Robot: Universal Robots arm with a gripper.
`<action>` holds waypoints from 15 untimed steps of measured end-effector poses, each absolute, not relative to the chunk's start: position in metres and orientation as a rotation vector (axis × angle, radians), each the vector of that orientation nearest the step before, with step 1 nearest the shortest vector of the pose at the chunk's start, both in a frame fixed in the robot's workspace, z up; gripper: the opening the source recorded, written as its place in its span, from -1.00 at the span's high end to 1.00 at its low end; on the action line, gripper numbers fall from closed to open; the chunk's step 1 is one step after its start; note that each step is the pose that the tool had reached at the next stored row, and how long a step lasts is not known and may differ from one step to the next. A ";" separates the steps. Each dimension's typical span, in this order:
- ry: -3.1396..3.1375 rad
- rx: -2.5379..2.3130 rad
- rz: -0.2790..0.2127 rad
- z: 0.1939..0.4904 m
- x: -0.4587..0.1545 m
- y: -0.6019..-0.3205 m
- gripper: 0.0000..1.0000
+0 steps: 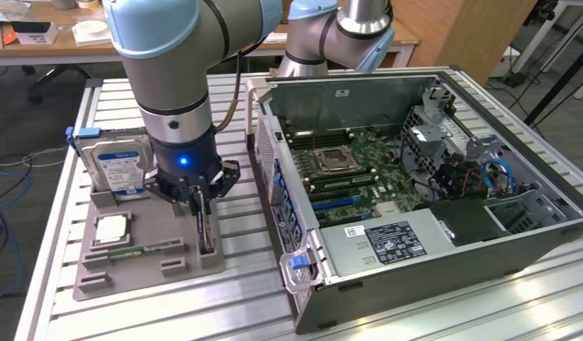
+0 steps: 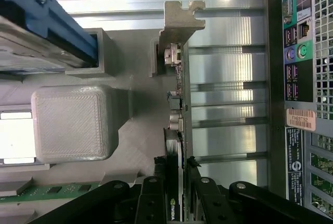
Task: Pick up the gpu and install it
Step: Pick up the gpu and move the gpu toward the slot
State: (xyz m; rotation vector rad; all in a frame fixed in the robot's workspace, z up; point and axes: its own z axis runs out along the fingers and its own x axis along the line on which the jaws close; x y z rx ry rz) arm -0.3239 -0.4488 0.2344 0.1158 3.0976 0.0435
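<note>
Step in hand: the pick. gpu [image 1: 206, 238] stands on edge in its slot in the grey tray [image 1: 149, 273] on the worktop [image 1: 177, 312]. In the exterior view the tray sits at 9 o'clock from the open computer case [image 1: 386, 284], with the card on the tray's 3 o'clock side.

hand [image 1: 202, 207] is down over the card and straddles it. The wrist view shows it close on both faces. It's clamped on the card, so calling it held.

Notes for a good grab:
- Hand looks square to the card. Keep it that way, because I'd expect any twist to bind the card in the slot.
- Grip sits toward the end away from the metal bracket [image 2: 179, 23], so it's off-centre. My guess is the bracket end will sag or drag, so squeeze firmly.
- Clamp on flat board, not on the connectors along the edge.
- Hard drive [image 1: 116, 165] at 11 o'clock from the hand and memory stick [image 1: 140, 250] at 8 o'clock both look clear of it.
</note>
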 end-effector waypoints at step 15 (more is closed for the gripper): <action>3.097 0.116 0.044 0.234 -0.324 -0.449 0.47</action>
